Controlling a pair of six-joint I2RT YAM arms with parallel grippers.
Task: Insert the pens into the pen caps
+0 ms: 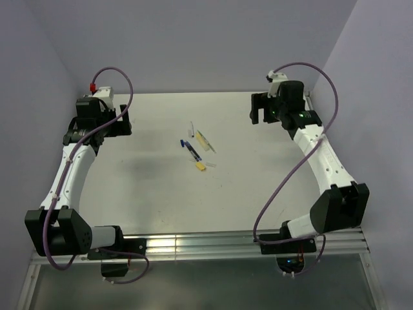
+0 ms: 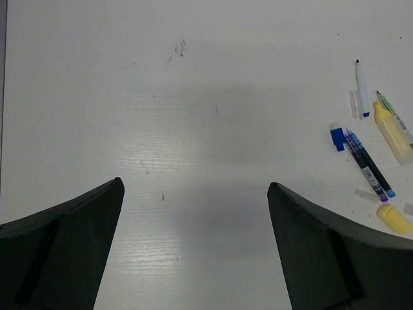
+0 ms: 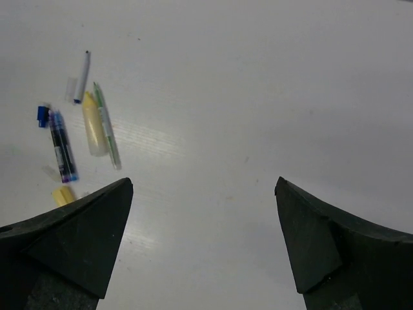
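Observation:
The pens lie in a small cluster at the table's middle. A dark blue pen (image 1: 191, 150) (image 2: 368, 163) (image 3: 63, 146) lies next to a pale yellow pen (image 1: 206, 141) (image 2: 392, 132) (image 3: 94, 124). A bright yellow cap (image 1: 201, 166) (image 2: 393, 218) (image 3: 63, 194) lies just in front of them, with a pale translucent cap (image 2: 366, 194) beside it. My left gripper (image 1: 119, 123) (image 2: 195, 187) is open and empty, far left of the cluster. My right gripper (image 1: 260, 110) (image 3: 204, 184) is open and empty, far right of it.
A thin white pen with a dark tip (image 2: 362, 88) (image 3: 82, 77), a thin green stick (image 2: 393, 113) (image 3: 106, 126) and a small blue cap (image 2: 337, 137) (image 3: 43, 115) lie in the same cluster. Purple cables loop over both arms. Walls enclose the white table (image 1: 155, 194).

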